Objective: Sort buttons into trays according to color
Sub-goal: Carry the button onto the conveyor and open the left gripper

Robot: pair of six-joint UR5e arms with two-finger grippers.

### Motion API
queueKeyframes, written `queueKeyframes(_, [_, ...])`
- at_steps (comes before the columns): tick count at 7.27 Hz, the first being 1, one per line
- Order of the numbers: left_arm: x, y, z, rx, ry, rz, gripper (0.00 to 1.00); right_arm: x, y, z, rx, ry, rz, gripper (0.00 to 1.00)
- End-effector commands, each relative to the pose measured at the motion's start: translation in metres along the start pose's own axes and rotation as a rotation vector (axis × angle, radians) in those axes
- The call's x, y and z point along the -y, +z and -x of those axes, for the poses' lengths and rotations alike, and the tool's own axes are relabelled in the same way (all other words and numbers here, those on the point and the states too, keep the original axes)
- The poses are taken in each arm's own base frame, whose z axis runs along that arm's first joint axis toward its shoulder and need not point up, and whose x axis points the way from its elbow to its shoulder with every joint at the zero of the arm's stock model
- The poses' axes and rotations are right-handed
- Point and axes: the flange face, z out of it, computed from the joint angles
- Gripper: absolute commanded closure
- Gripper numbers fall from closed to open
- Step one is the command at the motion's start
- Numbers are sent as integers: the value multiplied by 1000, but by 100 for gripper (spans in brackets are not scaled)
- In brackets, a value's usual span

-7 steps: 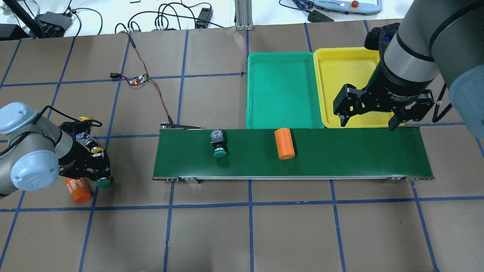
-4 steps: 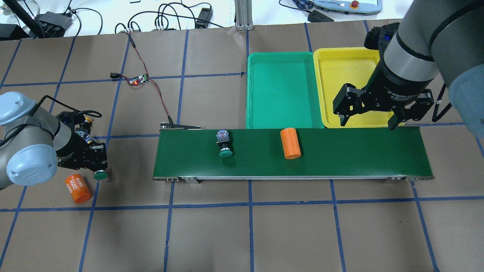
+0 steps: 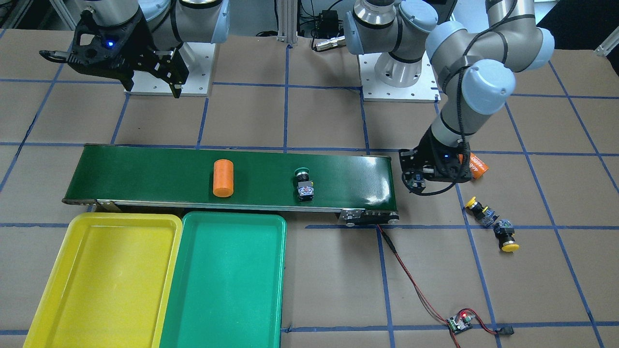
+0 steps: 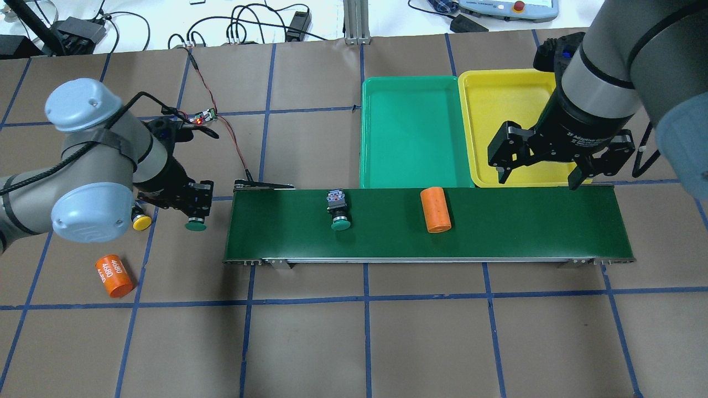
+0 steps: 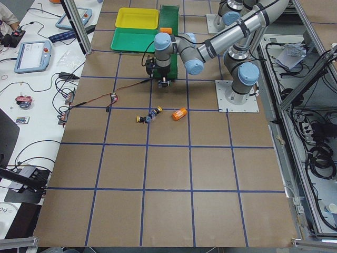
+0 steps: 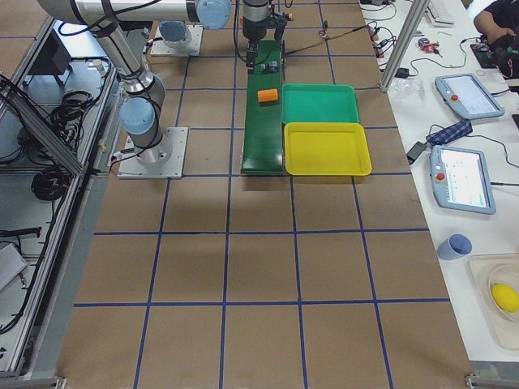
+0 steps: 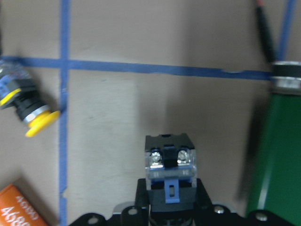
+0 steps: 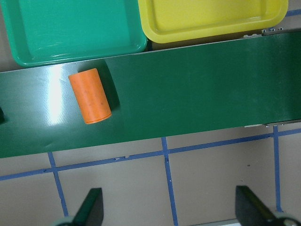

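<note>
My left gripper is shut on a green-capped button and holds it just off the left end of the belt, cap down. A second green button lies on the dark-green belt. Two yellow buttons lie on the table to the left of the left gripper; the overhead view shows only one yellow cap. The green tray and the yellow tray sit side by side behind the belt. My right gripper is open high above the near side of the belt.
An orange cylinder lies on the belt to the right of the green button. Another orange cylinder with white numbers lies on the table at the left. A red-black wire with a small circuit board runs to the belt's left end.
My left gripper has moved right and away from the robot with the green button, up to the belt's left end. The button and cylinder on the belt have shifted right. The right arm is still.
</note>
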Motion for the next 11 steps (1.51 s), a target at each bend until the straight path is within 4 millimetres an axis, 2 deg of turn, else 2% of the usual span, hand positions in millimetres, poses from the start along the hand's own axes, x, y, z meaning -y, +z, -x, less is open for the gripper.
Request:
queueKeyframes(1, [-4, 2, -63, 0, 25, 3, 100, 6, 5, -1, -4, 13, 11, 0])
queueKeyframes(3, [3, 5, -66, -8, 26, -14, 100, 5, 5, -1, -6, -1, 14, 0])
queueKeyframes(5, [11, 21, -67, -10, 27, -6, 100, 6, 5, -6, -53, -34, 8, 0])
queueKeyframes(6, [14, 27, -67, -10, 25, 0, 89, 6, 6, -5, -47, -26, 10, 0])
queueKeyframes(7, [13, 35, -69, -13, 5, 16, 1, 6, 7, -6, -48, -20, 14, 0])
queueKeyframes(8, [13, 32, -73, -11, 14, 10, 0, 7, 7, -6, -54, -28, 17, 0])
queueKeyframes(10, [15, -11, -69, -3, 23, -60, 0, 8, 21, -4, -38, -28, 42, 0])
queueKeyframes(11, [10, -31, -55, 8, -8, 1, 0, 13, 27, -3, -38, -31, 48, 0])
